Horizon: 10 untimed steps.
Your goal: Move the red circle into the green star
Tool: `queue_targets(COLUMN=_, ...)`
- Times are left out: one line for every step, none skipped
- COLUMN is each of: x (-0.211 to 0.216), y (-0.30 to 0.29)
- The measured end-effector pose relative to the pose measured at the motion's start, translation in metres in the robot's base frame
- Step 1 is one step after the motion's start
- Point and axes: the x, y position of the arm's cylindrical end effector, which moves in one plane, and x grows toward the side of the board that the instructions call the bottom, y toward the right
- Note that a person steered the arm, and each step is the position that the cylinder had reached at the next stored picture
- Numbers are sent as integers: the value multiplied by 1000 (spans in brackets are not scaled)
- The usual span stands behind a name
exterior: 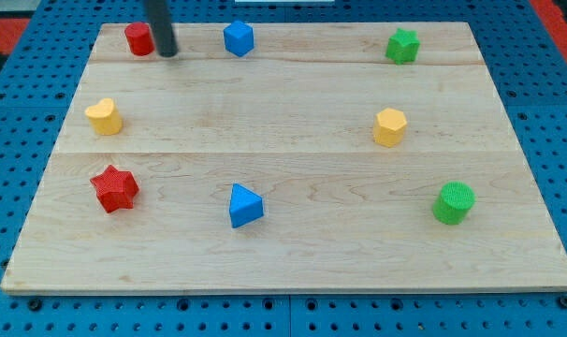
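At about eleven o'clock on the counter (pixel 293 140), you will find the red circle (pixel 138 38), close to the far edge. Your rod comes down just at its three o'clock side, and my tip (pixel 167 54) rests touching or all but touching the block; you cannot tell which from this view. No pincer shows anywhere, since the arm ends in the bare rod, so you cannot tell any spread or pinch.

Look across to one o'clock and you see the green star (pixel 402 45), well apart from the red circle, along the same far strip of wood. Between the two, nearer the tip, sits a blue block (pixel 239 38) at roughly twelve o'clock; its shape looks angular, a cube.

At nine o'clock you have a yellow block (pixel 104 116), rounded, its exact shape hard to make out. At three o'clock stands a yellow block with flat sides (pixel 389 126). Near eight o'clock lies the red star (pixel 113 188), at six o'clock a blue triangle (pixel 245 206), and at four o'clock a green cylinder (pixel 453 203).
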Motion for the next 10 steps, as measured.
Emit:
queue_targets(x=8, y=79)
queue_targets(x=53, y=135)
queue_targets(x=78, y=212)
queue_targets(x=55, y=311)
queue_targets(x=-7, y=367)
queue_targets(x=-39, y=341)
queue_targets(x=-20, y=270)
queue_targets(x=22, y=288)
queue_targets(x=33, y=269)
queue_targets(x=29, y=239)
